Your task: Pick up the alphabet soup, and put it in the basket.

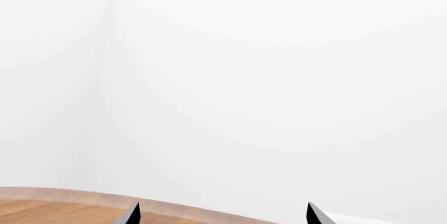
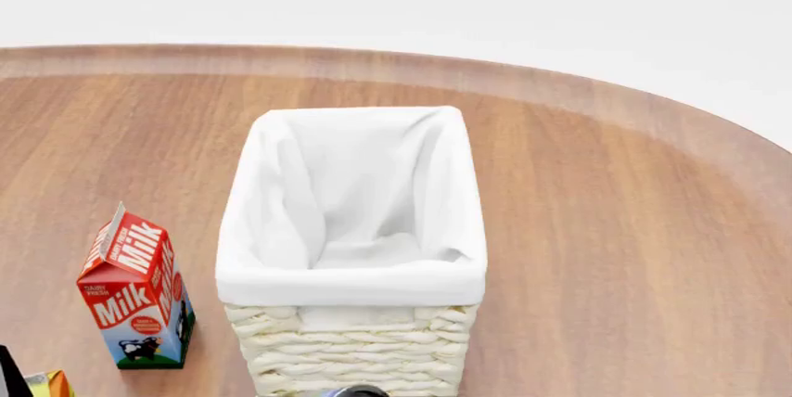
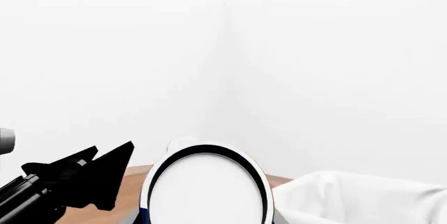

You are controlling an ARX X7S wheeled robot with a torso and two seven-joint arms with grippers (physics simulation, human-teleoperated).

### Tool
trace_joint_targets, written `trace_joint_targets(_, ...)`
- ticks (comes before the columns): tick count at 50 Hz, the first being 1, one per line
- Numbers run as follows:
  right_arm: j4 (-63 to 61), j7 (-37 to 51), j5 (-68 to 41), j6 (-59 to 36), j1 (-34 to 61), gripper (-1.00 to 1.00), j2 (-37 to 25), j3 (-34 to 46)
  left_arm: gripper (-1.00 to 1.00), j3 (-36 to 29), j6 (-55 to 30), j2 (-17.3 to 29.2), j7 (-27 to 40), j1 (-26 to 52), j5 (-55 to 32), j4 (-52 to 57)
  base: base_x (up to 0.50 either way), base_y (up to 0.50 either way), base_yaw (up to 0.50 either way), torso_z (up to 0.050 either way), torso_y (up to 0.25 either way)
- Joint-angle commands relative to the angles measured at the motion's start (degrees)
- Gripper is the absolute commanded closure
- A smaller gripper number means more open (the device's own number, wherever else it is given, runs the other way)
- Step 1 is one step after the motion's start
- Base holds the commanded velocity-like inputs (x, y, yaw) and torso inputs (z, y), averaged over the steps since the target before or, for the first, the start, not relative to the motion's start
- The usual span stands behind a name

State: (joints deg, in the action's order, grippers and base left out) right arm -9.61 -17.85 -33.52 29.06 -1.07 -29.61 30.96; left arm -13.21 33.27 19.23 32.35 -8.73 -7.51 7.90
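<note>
The alphabet soup (image 3: 206, 190) fills the right wrist view, raised beside the basket (image 2: 352, 272) mid-table; whether the right gripper clamps it is unclear. Left gripper (image 1: 222, 214) fingers stand apart. A milk carton (image 2: 134, 290) stands near the table's (image 2: 619, 211) front-left edge.

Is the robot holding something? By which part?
The left end effector holds nothing. The alphabet soup fills the right wrist view, likely gripped by its sides, but the fingers are hidden, so I cannot tell.

Head camera looking down on the basket (image 2: 352, 230), right wrist camera close behind the soup can's top (image 3: 204, 190), sharing the basket's liner, left wrist camera facing blank wall.
</note>
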Motion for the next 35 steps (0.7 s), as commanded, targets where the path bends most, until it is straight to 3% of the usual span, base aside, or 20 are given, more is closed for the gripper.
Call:
trace_joint_targets(1,-4.20,8.51,1.35,-7.06,3.74,1.00,0.35,-1.91,-1.00,-0.17,-0.02,0.07,0.12,0.07,0.06,-0.06,0.00,0.00,0.00,0.000,0.000)
trace_joint_targets(12,-10.07,15.84,0.60,-18.94,9.80,1.00,-0.76,-1.92,-1.00,-0.47,-0.11,0.06,0.03,0.44,-0.09,-0.56,0.00,0.00,0.00,0.000,0.000)
trace_joint_targets(35,-15.50,29.70,-3.38,-50.63,35.48,1.00,1.71,0.36,-1.00,-0.74,-0.74,0.40,0.40,0.17,-0.05,0.53,0.00,0.00,0.00,0.000,0.001)
